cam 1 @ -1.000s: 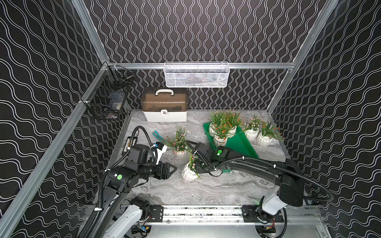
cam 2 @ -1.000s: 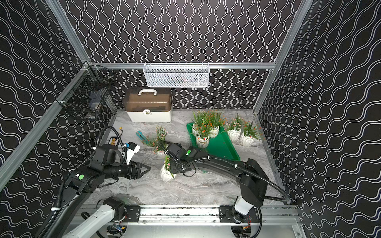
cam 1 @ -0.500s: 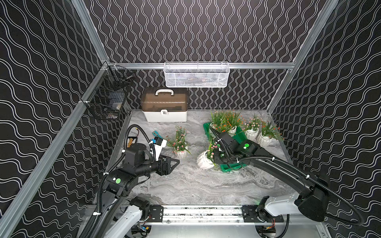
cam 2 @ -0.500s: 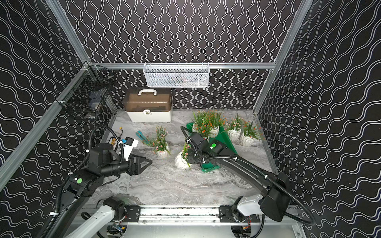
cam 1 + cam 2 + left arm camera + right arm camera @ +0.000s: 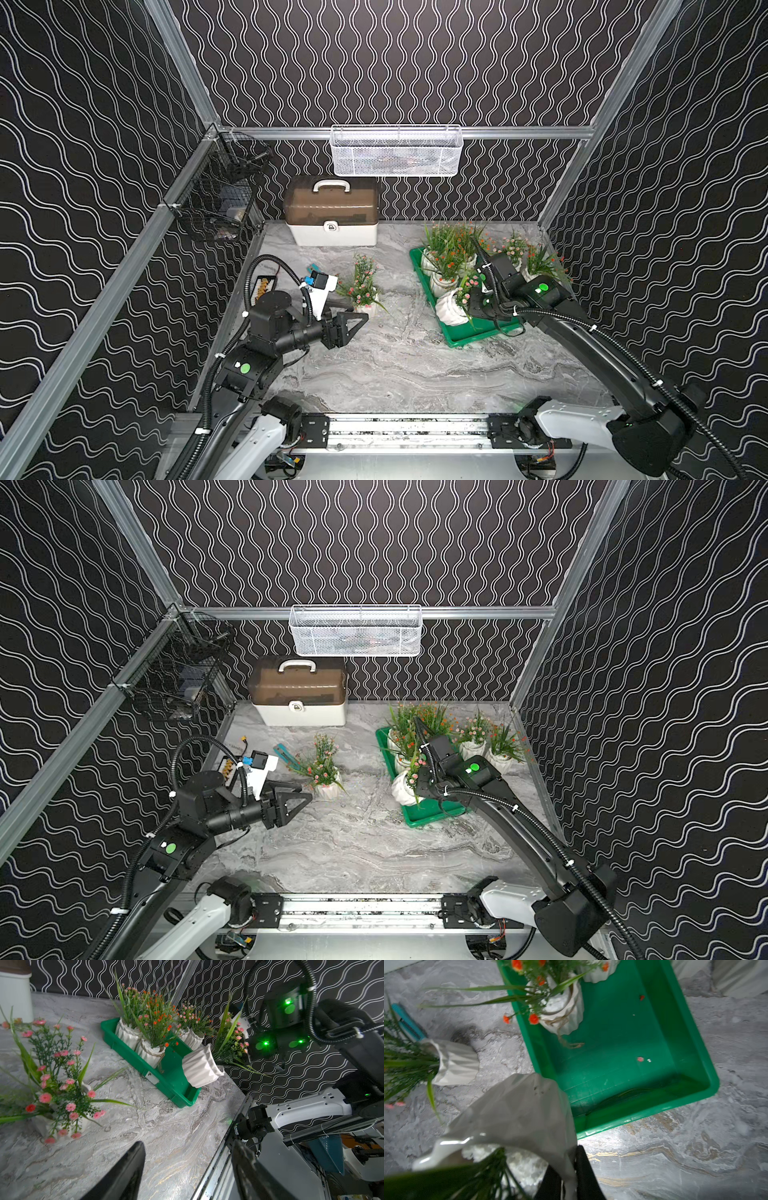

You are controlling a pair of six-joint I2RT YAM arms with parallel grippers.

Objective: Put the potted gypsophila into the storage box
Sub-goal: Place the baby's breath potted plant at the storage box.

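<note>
The storage box (image 5: 469,337) is a green tray at the right of the table, also seen in the right wrist view (image 5: 643,1105). My right gripper (image 5: 571,1159) is shut on the rim of one potted gypsophila (image 5: 448,311), a white ribbed pot with pink flowers. This pot hangs tilted over the tray's near left end (image 5: 200,1068). More pots (image 5: 441,283) stand in the tray's far half. Two pots (image 5: 530,275) stand on the table right of the tray. Another pot (image 5: 366,308) stands alone mid-table. My left gripper (image 5: 359,318) is open and empty just in front of it.
A white case with a brown lid (image 5: 332,232) stands at the back. A white wire basket (image 5: 395,153) hangs on the back rail and a black wire basket (image 5: 216,208) on the left wall. A teal tool (image 5: 286,756) lies left of the lone pot.
My right arm has carried its pot from the middle of the table rightwards to the tray's near end. My left gripper has shifted slightly towards the lone pot, still open.
</note>
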